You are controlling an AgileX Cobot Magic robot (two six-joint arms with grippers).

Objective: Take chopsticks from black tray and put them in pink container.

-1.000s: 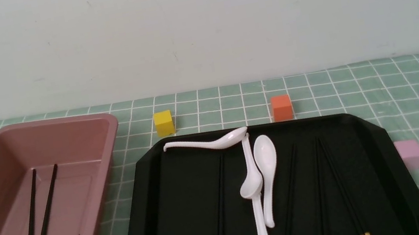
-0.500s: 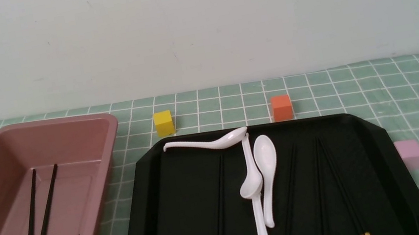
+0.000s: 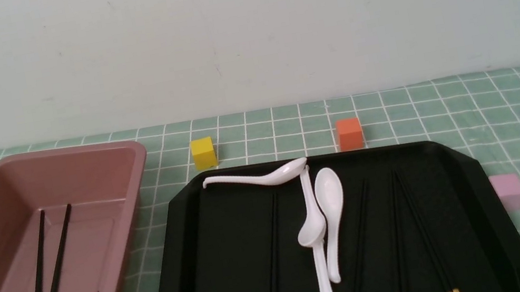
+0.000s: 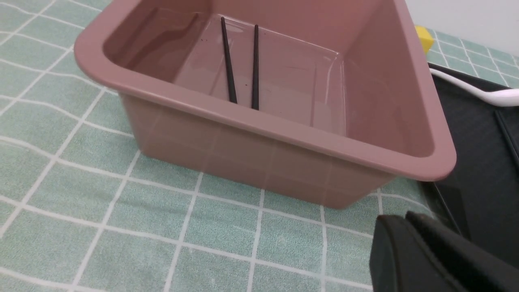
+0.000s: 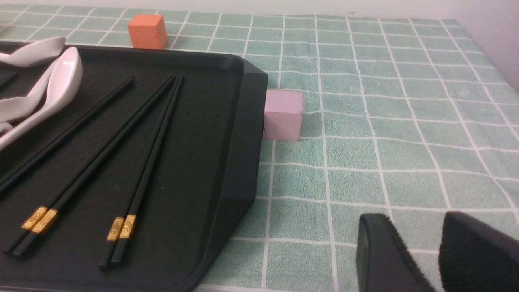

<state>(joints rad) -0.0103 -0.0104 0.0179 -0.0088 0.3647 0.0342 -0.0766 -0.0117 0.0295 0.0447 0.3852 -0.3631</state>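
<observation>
The pink container (image 3: 131, 160) stands on the left of the table with one pair of chopsticks (image 3: 50, 274) lying in it, also seen in the left wrist view (image 4: 243, 65). The black tray (image 3: 191, 243) in the middle carries several more chopsticks: a pair (image 3: 272, 261) left of the spoons and others (image 3: 395, 240) to their right, gold bands toward me (image 5: 121, 227). My left gripper (image 4: 405, 217) is shut and empty, low over the cloth by the container's near corner (image 4: 425, 170). My right gripper (image 5: 413, 221) is open and empty over the cloth right of the tray (image 5: 243, 142). Neither gripper shows in the front view.
Four white spoons (image 3: 329, 198) lie overlapping in the tray's middle. A yellow cube (image 3: 203, 153) and an orange cube (image 3: 349, 133) sit behind the tray. A small pale pink cube (image 3: 507, 190) rests against its right edge (image 5: 283, 114). A green checked cloth covers the table.
</observation>
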